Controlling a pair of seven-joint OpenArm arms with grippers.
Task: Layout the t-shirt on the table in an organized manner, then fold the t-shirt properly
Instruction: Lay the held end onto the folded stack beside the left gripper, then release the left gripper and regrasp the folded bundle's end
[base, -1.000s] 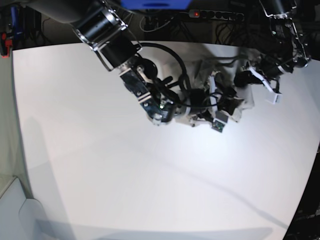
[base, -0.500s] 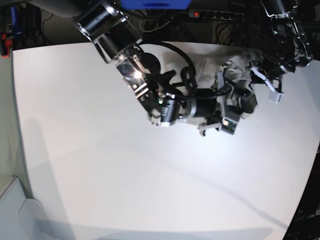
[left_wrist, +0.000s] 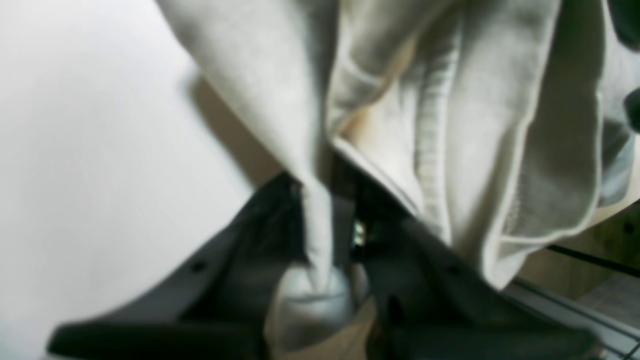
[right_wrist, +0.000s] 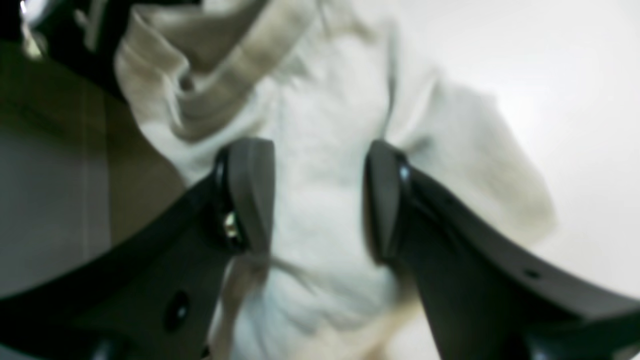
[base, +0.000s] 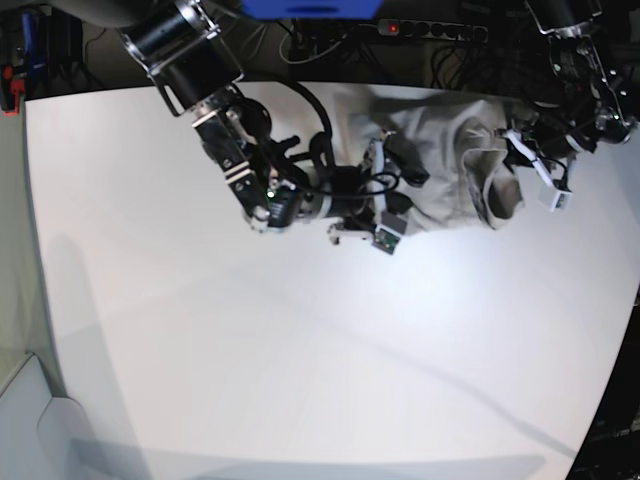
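The light grey-beige t-shirt (base: 447, 172) lies bunched and partly spread at the back right of the white table (base: 300, 350). My left gripper (base: 508, 140) is at the shirt's right edge. In the left wrist view it (left_wrist: 320, 235) is shut on a fold of the shirt (left_wrist: 450, 125), which hangs in hemmed folds. My right gripper (base: 403, 183) is at the shirt's left side. In the right wrist view it (right_wrist: 317, 200) is open, its fingers (right_wrist: 250, 200) wide apart over the cloth (right_wrist: 320, 125).
A power strip (base: 420, 28) with a red light and tangled cables lie beyond the table's far edge. The table's right edge runs close to the left arm. A blue object (base: 310, 8) sits at the top behind the right arm.
The right arm has drawn back to the left and its gripper has opened. The shirt, bunched between the grippers before, now lies spread wider. The left gripper has shifted slightly right.
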